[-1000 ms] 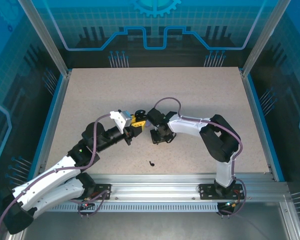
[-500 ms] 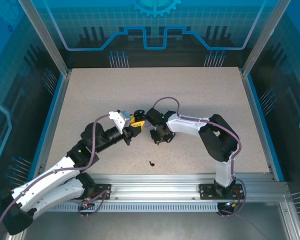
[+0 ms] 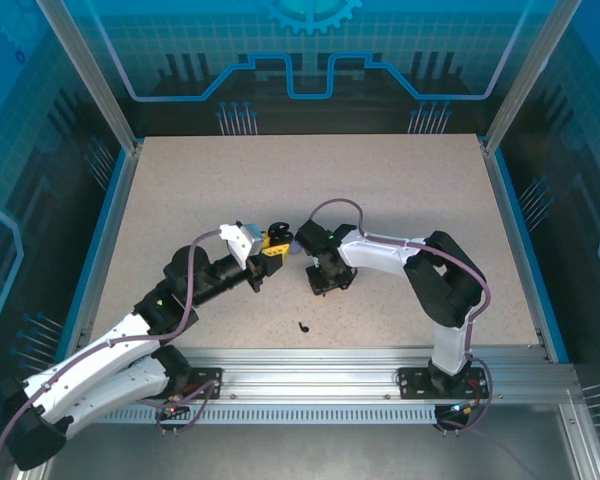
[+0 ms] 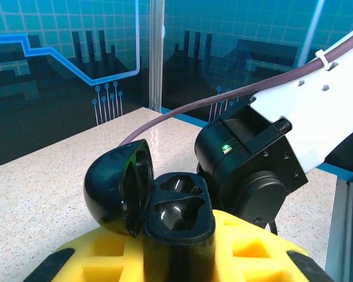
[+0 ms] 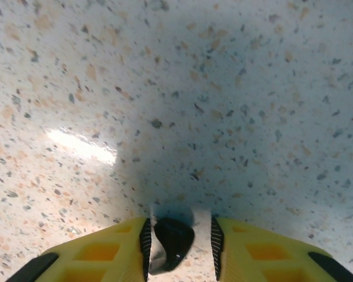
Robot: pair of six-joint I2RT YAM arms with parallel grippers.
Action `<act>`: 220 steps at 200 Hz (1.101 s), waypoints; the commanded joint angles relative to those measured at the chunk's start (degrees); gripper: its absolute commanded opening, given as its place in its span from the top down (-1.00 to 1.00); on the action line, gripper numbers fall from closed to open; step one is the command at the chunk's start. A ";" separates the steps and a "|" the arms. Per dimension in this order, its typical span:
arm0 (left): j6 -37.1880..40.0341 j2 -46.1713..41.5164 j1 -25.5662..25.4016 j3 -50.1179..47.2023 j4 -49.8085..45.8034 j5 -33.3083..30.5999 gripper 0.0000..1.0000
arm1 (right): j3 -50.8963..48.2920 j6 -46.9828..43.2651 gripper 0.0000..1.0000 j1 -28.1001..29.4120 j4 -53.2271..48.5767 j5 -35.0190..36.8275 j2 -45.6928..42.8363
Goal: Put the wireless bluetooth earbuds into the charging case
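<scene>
I have a black earbud (image 5: 173, 241) sitting between the yellow fingers (image 5: 100, 255) of the right gripper (image 5: 179, 234), low over the speckled table (image 3: 400, 190). The jaws are slightly apart and wider than the bud: it lies close to the left pad, with a pale gap on its other side, so I read no clamp on it. I cannot tell whether it rests on the table.

In the top view a second black earbud (image 3: 303, 326) lies loose on the table at about 7 o'clock from that gripper, near the front edge.

At 10 o'clock from the right gripper, just beside it, the left gripper (image 3: 274, 238) is closed on the base of the black charging case (image 4: 177, 212) and holds it upright. The lid (image 4: 119, 187) hangs open toward 9 o'clock in the left wrist view, and both moulded sockets look empty. The dark wrist of the right arm (image 4: 253, 170), green lamp lit, stands right behind the case at 1 o'clock.
</scene>
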 commanded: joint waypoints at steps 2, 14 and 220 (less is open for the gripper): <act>0.77 -0.57 -0.43 -0.13 -0.01 -0.91 0.98 | 1.46 -1.33 0.28 -0.28 -3.42 1.34 0.69; 0.94 -0.58 -0.36 0.11 -0.25 -0.89 0.98 | 1.45 -1.41 0.29 -0.27 -3.61 1.63 0.89; 1.56 -1.41 -0.38 -0.21 -1.00 -1.45 0.97 | 5.06 -0.69 0.49 2.58 -1.74 -2.09 3.50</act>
